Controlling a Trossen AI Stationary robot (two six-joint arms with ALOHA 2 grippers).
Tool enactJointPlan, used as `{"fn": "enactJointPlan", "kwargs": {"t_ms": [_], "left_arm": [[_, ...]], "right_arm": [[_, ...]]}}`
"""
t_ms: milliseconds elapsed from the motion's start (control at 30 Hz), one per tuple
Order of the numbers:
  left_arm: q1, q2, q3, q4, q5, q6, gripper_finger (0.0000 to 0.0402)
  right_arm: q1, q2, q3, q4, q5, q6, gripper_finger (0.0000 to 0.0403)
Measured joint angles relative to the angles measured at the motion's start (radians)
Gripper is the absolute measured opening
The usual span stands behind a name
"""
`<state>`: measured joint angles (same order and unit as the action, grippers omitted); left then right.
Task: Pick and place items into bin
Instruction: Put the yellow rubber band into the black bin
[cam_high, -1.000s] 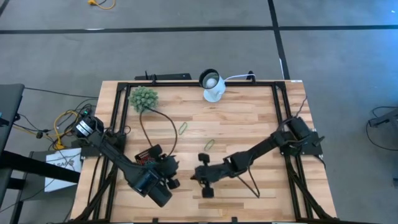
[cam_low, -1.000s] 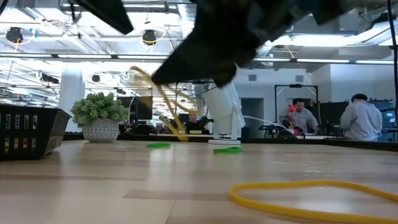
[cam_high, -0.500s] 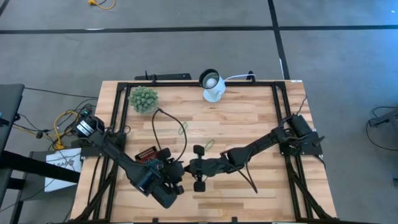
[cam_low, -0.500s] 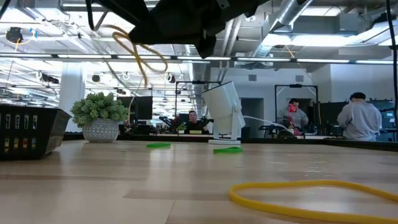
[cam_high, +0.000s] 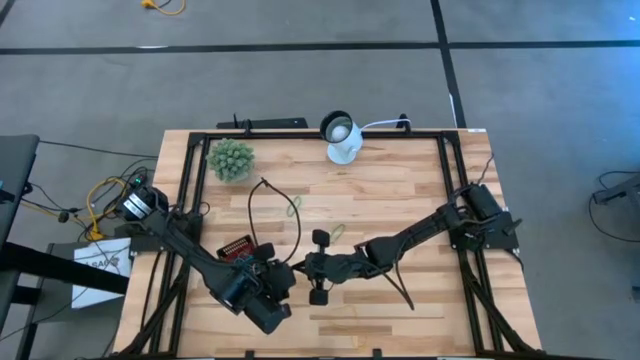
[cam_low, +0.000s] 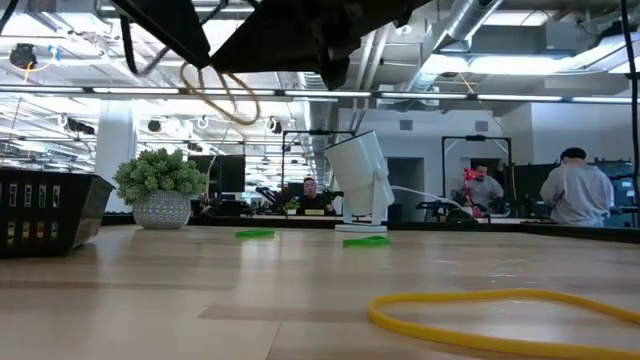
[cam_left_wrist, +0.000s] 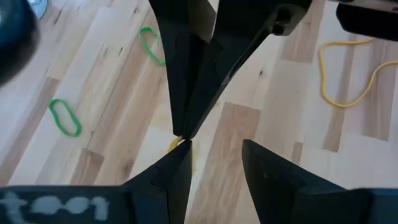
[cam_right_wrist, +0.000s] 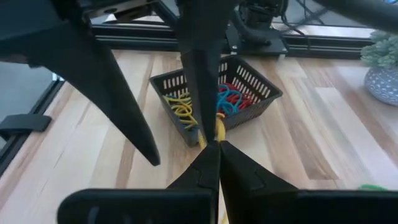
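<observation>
Right gripper (cam_right_wrist: 211, 144) is clamped on a yellow loop (cam_right_wrist: 219, 129); left gripper (cam_left_wrist: 214, 152) stands open. Release only above the bin (cam_right_wrist: 261, 81).

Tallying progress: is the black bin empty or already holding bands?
Holding bands: the right wrist view shows yellow, red and blue loops piled inside the black bin.
</observation>
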<state>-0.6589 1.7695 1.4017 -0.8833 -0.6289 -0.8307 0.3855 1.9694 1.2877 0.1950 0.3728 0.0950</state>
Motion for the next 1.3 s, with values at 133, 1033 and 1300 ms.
{"fn": "enactJointPlan", "kwargs": {"t_ms": [133, 1033, 1300], "left_arm": [[0.014, 0.000, 0.000, -0.004, -0.003, -0.001, 0.0135], [0.046, 0.000, 0.000, -0.025, 0.045, 0.032, 0.0135], [0.045, 0.000, 0.001, -0.025, 0.084, 0.036, 0.0116]], "right_arm": [[0.000, 0.000, 0.000, -0.001, -0.002, 0.000, 0.0000], [0.006, -0.001, 0.000, 0.034, -0.053, -0.025, 0.0000], [0.005, -0.001, 0.000, 0.029, -0.053, -0.025, 0.0000]]}}
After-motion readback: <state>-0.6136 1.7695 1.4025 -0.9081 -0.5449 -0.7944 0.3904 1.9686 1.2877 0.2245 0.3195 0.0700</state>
